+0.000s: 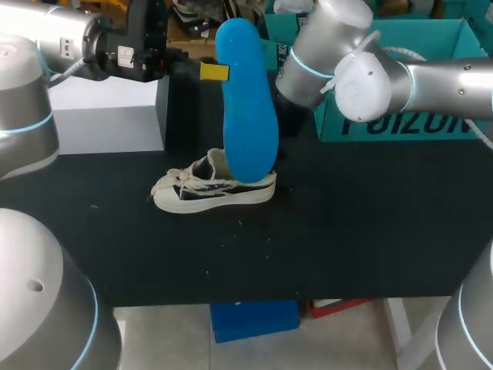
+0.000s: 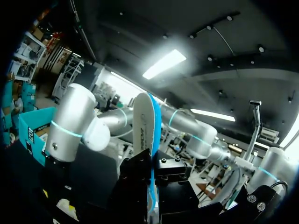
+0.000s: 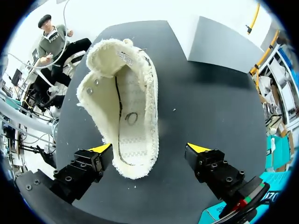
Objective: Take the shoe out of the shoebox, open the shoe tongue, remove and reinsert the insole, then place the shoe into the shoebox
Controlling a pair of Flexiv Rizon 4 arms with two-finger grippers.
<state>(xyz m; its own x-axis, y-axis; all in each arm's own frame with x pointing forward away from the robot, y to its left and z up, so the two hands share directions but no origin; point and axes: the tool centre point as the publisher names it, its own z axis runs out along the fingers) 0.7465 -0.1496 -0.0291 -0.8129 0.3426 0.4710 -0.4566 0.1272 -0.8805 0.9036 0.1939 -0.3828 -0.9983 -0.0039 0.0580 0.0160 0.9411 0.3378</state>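
Head view: blue insole (image 1: 246, 100) upright in the air, pinched at its edge between left fingers (image 1: 214, 72), lower end over shoe (image 1: 208, 193) on tabletop (image 1: 347, 231). Right wrist view: right fingers (image 3: 100, 149) spread wide, one end of shoe below, between them.

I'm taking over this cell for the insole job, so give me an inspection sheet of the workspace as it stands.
Surface: black table, a few pale specks near the shoe.
Job's things: shoe on its sole mid-table, laces loose; blue insole held upright, out of the shoe; teal shoebox back right.
Clutter: pale box at back left.
End effectors: left end effector shut on the insole; right end effector open above the shoe.
Cables: nothing seen on the table.
Surroundings: nothing seen reaching over the table.
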